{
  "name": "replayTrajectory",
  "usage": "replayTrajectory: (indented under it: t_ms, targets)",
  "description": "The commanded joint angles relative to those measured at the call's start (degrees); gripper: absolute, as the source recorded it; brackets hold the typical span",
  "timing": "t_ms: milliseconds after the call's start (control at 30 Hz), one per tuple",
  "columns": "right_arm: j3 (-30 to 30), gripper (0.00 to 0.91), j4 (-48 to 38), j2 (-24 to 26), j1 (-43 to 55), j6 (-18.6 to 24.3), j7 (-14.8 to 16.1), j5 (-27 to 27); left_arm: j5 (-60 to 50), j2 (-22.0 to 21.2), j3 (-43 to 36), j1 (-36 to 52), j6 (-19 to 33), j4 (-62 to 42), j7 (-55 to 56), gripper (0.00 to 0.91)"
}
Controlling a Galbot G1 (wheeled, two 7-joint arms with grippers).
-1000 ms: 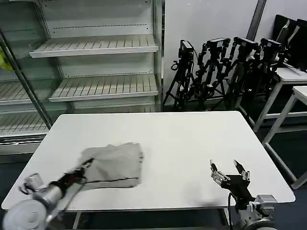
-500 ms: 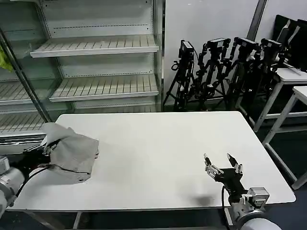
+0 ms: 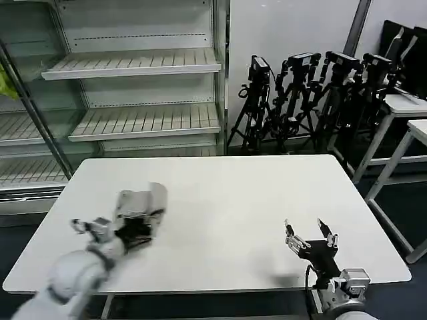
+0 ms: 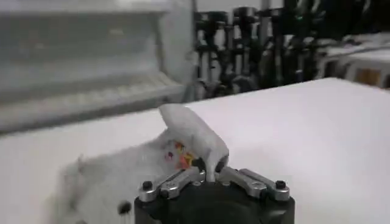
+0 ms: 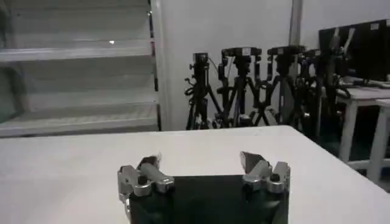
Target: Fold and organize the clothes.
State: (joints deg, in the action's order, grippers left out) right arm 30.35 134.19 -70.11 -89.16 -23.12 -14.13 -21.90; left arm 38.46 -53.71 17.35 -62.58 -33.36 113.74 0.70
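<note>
The clothes [image 3: 139,202] are a light grey T-shirt, bunched into a small folded bundle held above the left part of the white table [image 3: 240,193]. My left gripper [image 3: 137,225] is at the bundle's near edge and shut on a fold of it. In the left wrist view the fabric [image 4: 116,179] shows its small multicoloured print [image 4: 180,156], and a ridge of cloth runs down into my left gripper [image 4: 210,171], whose jaws are closed on it. My right gripper [image 3: 311,235] hovers open over the table's near right part, with nothing between its fingers [image 5: 201,164].
Bare white shelving [image 3: 133,67] stands behind the table on the left. A row of black tripods [image 3: 307,93] lines the back wall. Other white tables [image 3: 407,113] stand at the far right. Bare tabletop lies between the two grippers.
My left gripper has swung the T-shirt from the table's left edge back toward the middle left, and the cloth is now a smaller bundle. The right gripper has barely moved.
</note>
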Motion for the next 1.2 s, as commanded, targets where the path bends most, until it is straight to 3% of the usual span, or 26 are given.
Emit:
replayTrajectory:
  t_ms: [33,300,333,367,400,567,667,800,1067,1167,1200]
  targets:
    - [2.40,0.907,0.56,-1.31,-3.78,0.33,0.06,2.66,16.24,-19.28,-23.54,19.07,0.04,-15.13,8.28,0.030]
    - [2.37,0.907,0.57,-1.78,-3.45,-0.02,-0.07,2.60,18.67,-23.99,-25.57,23.10,0.13,-21.00,11.76,0.040]
    - [2.26,0.907,0.54,-1.83,-3.31,-0.13,-0.17,2.54,18.81,-24.74,-25.58,23.57,0.14,-21.62,12.11,0.171]
    - [2.18,0.907,0.51,-1.84,-3.25,-0.18,-0.21,2.54,18.84,-25.44,-25.52,24.10,0.15,-21.96,12.23,0.474]
    - [2.03,0.907,0.39,-1.84,-3.09,-0.28,-0.37,2.44,18.95,-26.24,-25.10,24.55,0.22,-22.38,12.32,0.907]
    - [1.88,0.907,0.10,-1.54,-2.48,-0.55,-0.85,2.10,19.01,-29.37,-22.68,25.95,0.50,-22.77,12.02,0.907]
    - [1.81,0.907,0.16,-1.23,-2.08,-0.83,-0.89,1.97,20.21,-29.95,-20.77,25.92,4.14,-22.12,12.10,0.907]
    - [1.34,0.907,0.29,-0.62,-1.44,-1.25,-0.94,1.81,20.17,-29.26,-18.06,24.76,6.83,-20.27,10.80,0.907]
    - [0.31,0.907,-0.06,0.40,0.98,-1.11,-1.44,1.26,16.80,-26.04,-14.30,19.43,7.04,-12.29,9.42,0.907]
    - [-0.26,0.907,-0.61,0.58,2.19,1.26,-2.21,3.81,5.02,-23.10,-12.19,14.46,9.20,-6.86,8.35,0.907]
    - [-0.53,0.907,-0.90,0.66,2.64,2.60,-2.18,5.06,-4.85,-21.64,-11.24,11.66,10.31,-4.89,7.44,0.907]
